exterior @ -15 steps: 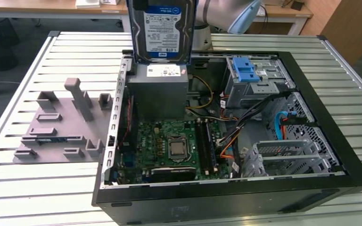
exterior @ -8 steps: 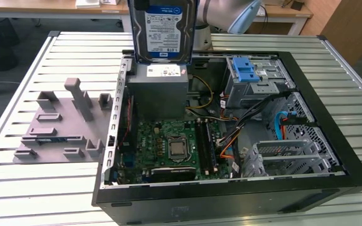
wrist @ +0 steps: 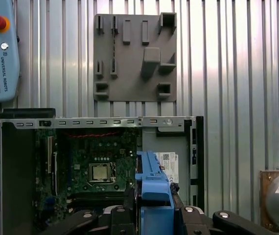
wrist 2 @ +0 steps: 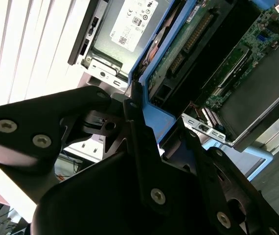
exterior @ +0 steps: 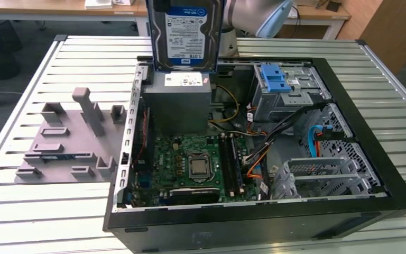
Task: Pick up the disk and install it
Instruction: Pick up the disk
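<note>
Setup: open computer case (exterior: 259, 230) lies on its side on the slatted metal tabletop (exterior: 83, 58). Its interior faces up.

- End effector (wrist 2: 161, 117): pressed together on the disk (exterior: 185, 34), pinching it by the blue bracket (wrist: 154, 193). In both wrist views a black finger (wrist: 128, 198) sits on either side of the bracket, hard against the blue plastic.
- The disk is off the tabletop and held upright on edge at the far side of the case. Its blue-and-white label faces the exterior view.
- The disk's lower edge hangs over the far end of the grey power supply (exterior: 178, 106), the box with the white sticker. I cannot tell whether edge and box touch.
- In the second wrist view the disk's green circuit-board side shows, with the power supply beyond it.
- Inside the case, the motherboard (exterior: 192, 159) lies nearer than the power supply. A metal drive cage with a blue latch (exterior: 277, 79) sits in the far corner on the exterior view's right. Cables run between the two.
- A grey parts fixture (exterior: 69, 143) with upright posts and slots lies on the tabletop just beside the case, on the exterior view's left.
- A teach pendant (wrist: 0, 49) with a red button rests on the tabletop, seen in the first wrist view.
</note>
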You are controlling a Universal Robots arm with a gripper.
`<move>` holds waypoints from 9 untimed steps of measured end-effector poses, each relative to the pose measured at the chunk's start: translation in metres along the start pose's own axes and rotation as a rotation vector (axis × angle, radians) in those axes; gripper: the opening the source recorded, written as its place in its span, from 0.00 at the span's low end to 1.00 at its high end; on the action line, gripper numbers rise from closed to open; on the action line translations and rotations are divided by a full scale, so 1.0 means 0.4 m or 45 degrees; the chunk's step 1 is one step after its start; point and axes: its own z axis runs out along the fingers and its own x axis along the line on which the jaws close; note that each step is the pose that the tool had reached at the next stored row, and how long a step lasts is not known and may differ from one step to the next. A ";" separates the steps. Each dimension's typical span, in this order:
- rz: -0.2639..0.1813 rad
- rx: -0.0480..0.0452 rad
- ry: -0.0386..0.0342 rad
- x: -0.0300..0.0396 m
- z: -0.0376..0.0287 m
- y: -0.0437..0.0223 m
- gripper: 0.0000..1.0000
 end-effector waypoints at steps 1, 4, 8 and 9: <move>0.000 0.000 0.0000 0.000 0.000 -0.001 0.36; 0.000 0.000 0.0002 0.002 0.000 -0.005 0.36; 0.000 0.000 0.0000 0.004 0.000 -0.012 0.36; 0.000 0.000 0.0000 0.005 0.000 -0.014 0.36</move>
